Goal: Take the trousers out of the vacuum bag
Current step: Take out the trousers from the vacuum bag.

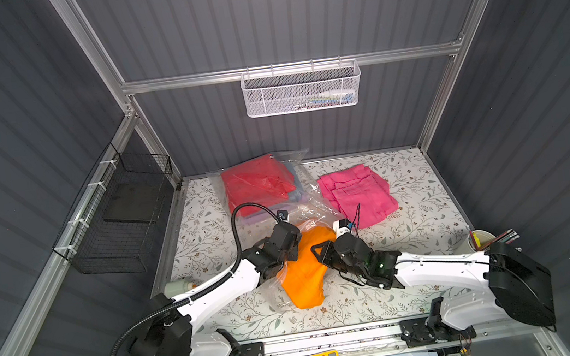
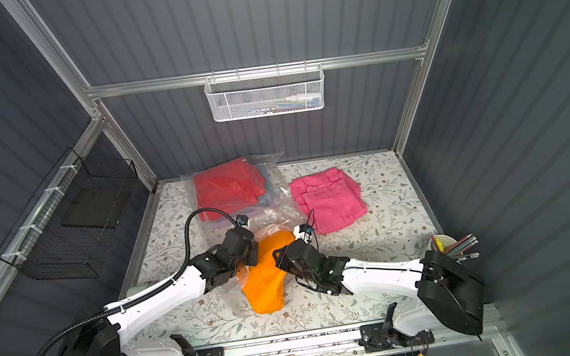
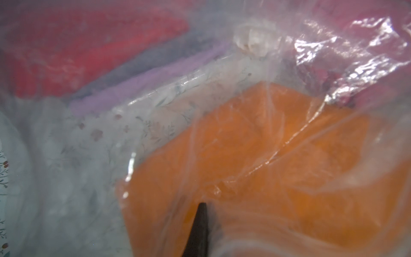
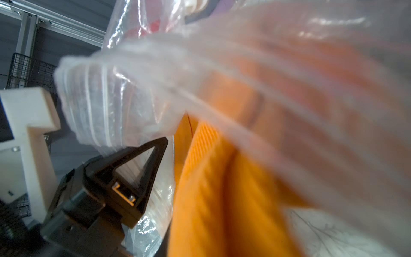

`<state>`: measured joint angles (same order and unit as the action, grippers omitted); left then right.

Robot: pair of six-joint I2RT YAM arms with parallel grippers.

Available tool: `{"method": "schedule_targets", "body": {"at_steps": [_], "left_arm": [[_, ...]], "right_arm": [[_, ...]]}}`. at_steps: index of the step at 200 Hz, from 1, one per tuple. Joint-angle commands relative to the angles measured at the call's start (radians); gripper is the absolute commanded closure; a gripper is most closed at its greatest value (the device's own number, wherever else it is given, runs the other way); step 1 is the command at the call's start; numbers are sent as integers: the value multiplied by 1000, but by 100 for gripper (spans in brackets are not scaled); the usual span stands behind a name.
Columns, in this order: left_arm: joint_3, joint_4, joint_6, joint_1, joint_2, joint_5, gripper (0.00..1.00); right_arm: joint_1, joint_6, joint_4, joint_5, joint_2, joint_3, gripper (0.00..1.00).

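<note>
A large clear crinkly plastic vacuum bag [image 1: 312,199] is laid on the floral-patterned surface [image 1: 410,215], reaching from the far left corner toward the middle. Inside it, folded red cloth trousers [image 1: 255,186] are stacked on light blue denim trousers [image 3: 142,60] and lilac trousers [image 3: 138,86]. Folded hot pink trousers [image 1: 355,194] are laid outside the bag, just beside it, toward the far right corner. Folded orange trousers [image 1: 305,280] are found in the middle, nearer the near edge. Their far end is covered by the film of the bag's mouth, and their near end is bare. The left gripper [image 3: 201,210] is seen with its jaws together, pinched on the bag's film, whose creases run to its tip. The right gripper [image 1: 316,252] is set against the right side of the orange trousers. One finger [image 4: 150,178] is shown beside cloth and film and the other is hidden, so whether anything is clamped cannot be told.
</note>
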<state>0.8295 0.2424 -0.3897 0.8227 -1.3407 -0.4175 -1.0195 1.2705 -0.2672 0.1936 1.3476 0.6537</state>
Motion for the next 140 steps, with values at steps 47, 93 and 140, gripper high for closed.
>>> {"method": "schedule_targets", "body": {"at_steps": [47,93,140], "left_arm": [[42,-33,2,-5,-50,-9,100],[42,-59,9,-6,-59,-8,100],[48,-76,9,-6,-96,-6,100]], "right_arm": [[-42,-64,86,69,-173,31,100],[-70,-73,145,112,-222,32,100],[-76,-114,193,142,-303,66,100]]}}
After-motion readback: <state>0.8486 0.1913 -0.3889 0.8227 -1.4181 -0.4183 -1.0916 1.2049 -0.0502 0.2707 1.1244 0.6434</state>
